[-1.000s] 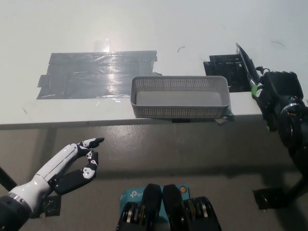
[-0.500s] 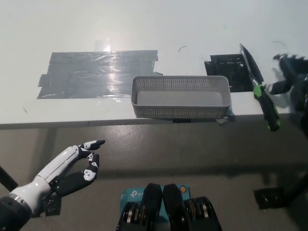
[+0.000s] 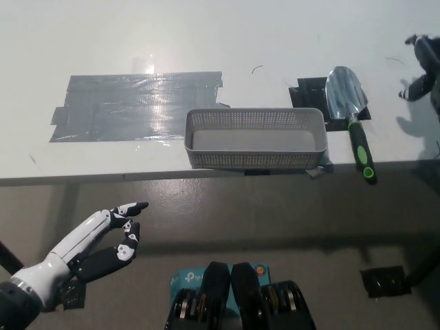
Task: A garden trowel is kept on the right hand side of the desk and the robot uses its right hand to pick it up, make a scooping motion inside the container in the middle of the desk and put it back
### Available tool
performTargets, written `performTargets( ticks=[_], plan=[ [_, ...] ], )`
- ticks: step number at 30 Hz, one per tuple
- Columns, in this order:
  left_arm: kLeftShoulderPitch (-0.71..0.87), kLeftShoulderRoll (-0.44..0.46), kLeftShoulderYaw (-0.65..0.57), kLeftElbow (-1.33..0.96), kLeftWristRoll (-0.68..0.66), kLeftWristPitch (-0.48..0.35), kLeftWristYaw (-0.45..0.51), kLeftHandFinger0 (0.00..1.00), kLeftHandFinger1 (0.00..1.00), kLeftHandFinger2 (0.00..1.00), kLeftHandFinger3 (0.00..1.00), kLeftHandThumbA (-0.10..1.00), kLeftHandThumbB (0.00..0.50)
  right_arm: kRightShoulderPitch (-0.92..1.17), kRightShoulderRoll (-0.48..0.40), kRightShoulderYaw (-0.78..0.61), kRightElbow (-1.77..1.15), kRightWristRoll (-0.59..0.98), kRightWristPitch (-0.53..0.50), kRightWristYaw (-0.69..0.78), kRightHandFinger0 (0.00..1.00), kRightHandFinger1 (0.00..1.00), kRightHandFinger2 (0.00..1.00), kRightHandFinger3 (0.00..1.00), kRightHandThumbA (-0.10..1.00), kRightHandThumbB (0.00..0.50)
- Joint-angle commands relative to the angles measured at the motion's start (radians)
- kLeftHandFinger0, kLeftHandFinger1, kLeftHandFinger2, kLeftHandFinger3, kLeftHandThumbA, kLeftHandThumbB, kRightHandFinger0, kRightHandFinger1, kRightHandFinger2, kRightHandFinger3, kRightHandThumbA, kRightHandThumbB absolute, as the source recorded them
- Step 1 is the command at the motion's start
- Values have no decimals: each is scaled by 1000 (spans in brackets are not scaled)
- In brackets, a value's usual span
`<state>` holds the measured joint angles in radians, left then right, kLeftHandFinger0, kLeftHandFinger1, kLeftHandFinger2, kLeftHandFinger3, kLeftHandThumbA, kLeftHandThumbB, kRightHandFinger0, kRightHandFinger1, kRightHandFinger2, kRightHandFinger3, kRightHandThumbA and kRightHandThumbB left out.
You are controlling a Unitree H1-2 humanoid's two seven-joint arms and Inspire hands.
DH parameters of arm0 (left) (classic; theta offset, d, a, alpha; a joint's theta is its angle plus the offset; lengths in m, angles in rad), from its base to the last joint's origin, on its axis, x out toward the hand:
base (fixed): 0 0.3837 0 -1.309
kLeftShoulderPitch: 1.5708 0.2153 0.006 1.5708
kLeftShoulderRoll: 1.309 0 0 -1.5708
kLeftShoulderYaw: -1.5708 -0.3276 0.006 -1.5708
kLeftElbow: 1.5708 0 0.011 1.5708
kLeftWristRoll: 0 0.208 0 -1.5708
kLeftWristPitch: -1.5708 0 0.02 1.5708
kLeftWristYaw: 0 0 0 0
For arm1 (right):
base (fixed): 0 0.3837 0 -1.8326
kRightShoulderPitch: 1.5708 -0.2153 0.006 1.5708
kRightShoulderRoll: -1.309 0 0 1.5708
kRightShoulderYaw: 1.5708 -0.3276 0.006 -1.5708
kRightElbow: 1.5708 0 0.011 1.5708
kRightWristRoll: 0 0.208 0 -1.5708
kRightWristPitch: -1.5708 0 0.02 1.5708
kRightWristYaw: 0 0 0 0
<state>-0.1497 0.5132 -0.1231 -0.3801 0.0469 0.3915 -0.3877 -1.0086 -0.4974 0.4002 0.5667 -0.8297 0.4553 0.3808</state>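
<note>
The garden trowel (image 3: pixel 349 113) lies flat on the white desk (image 3: pixel 206 41), right of the container, its silver blade on a black patch and its green-and-black handle reaching past the front edge. A grey mesh container (image 3: pixel 256 139) stands mid-desk at the front edge; nothing shows inside it. My black right hand (image 3: pixel 423 69) is at the far right edge over the desk, apart from the trowel, fingers spread and holding nothing. The white left hand (image 3: pixel 103 237) rests low at the lower left, below the desk, fingers apart.
A wide patch of grey tape (image 3: pixel 134 103) covers the desk left of the container. A black square patch (image 3: pixel 323 100) lies under the trowel blade. A dark object (image 3: pixel 386 280) sits on the floor at lower right.
The right hand has let go of the trowel and pulled away to the upper right. The trowel, earlier held tilted on edge, now lies flat on the desk.
</note>
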Motion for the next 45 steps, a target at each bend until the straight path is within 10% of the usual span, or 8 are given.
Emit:
performTargets(
  ticks=[1,12,24,35,45],
  plan=[
    [0,31,19,-34,0,-6,-11,1000,1000,1000,1000,1000,258,-50,-20,-57,-91,3,15,35,1000,1000,1000,1000,771,137],
    [16,18,25,-46,0,5,-6,1000,1000,1000,1000,1000,264,72,227,-483,-271,-225,15,173,1000,1000,1000,1000,963,238],
    [25,16,15,-52,0,6,-12,1000,1000,1000,1000,1000,268,264,607,-718,-397,-352,15,141,1000,1000,1000,1000,791,241],
    [17,18,14,-64,2,13,-12,1000,1000,1000,1000,1000,313,334,552,-693,-379,-335,15,109,1000,1000,1000,1000,736,227],
    [19,16,18,-77,-13,24,-15,1000,1000,1000,1000,1000,233,324,400,-530,-343,-294,4,6,1000,1000,1000,1000,683,243]
  ],
)
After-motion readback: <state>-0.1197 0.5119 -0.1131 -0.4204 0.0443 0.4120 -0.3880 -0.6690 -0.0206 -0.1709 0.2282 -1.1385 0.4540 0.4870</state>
